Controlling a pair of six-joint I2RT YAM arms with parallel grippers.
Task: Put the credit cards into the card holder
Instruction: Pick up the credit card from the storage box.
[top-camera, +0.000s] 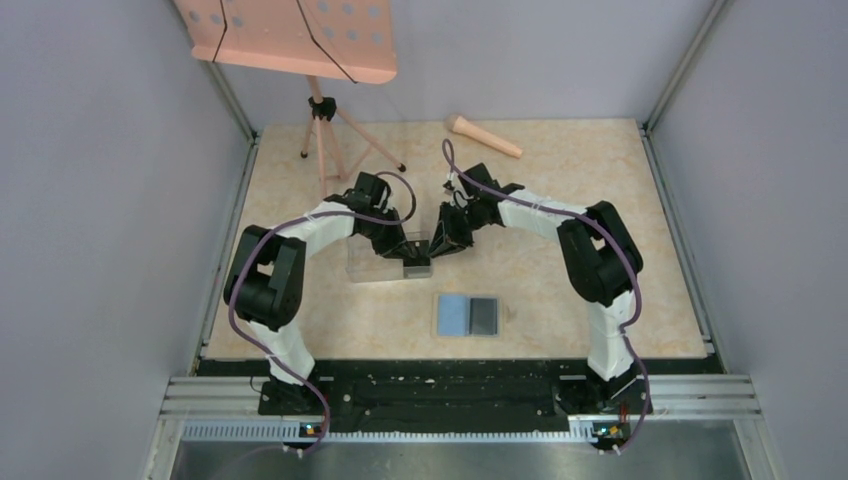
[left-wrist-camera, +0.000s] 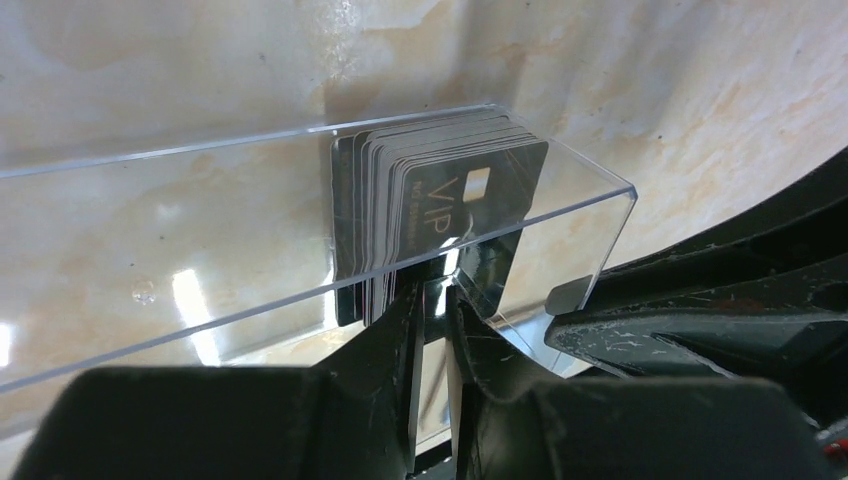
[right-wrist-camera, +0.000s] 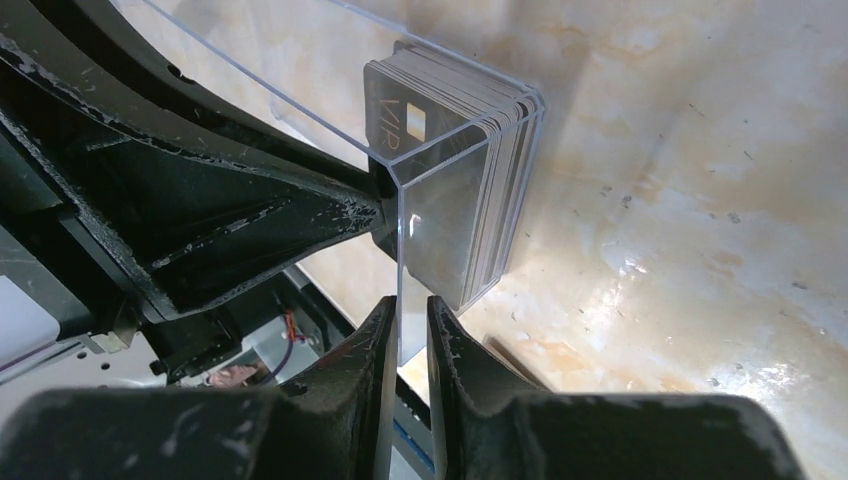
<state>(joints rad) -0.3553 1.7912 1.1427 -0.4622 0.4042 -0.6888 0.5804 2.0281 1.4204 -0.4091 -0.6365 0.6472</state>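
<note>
The card holder (top-camera: 455, 315) lies open on the table in front of both grippers, light blue inside, with a dark card (top-camera: 484, 315) on its right half. A stack of dark credit cards (left-wrist-camera: 400, 190) stands at the right end of a long clear plastic box (top-camera: 375, 262). My left gripper (left-wrist-camera: 432, 290) reaches into the box and is shut on the lower edge of the front "VIP" card (left-wrist-camera: 470, 195), which leans away from the stack. My right gripper (right-wrist-camera: 408, 305) is shut on the box's clear end wall (right-wrist-camera: 415, 260), next to the stack (right-wrist-camera: 480, 180). In the top view both grippers (top-camera: 405, 255) (top-camera: 437, 248) meet at that end.
A pink music stand (top-camera: 300, 40) on a tripod (top-camera: 325, 130) stands at the back left. A tan cone-shaped handle (top-camera: 485, 137) lies at the back centre. Metal frame rails and grey walls bound the table on the left, right and near sides.
</note>
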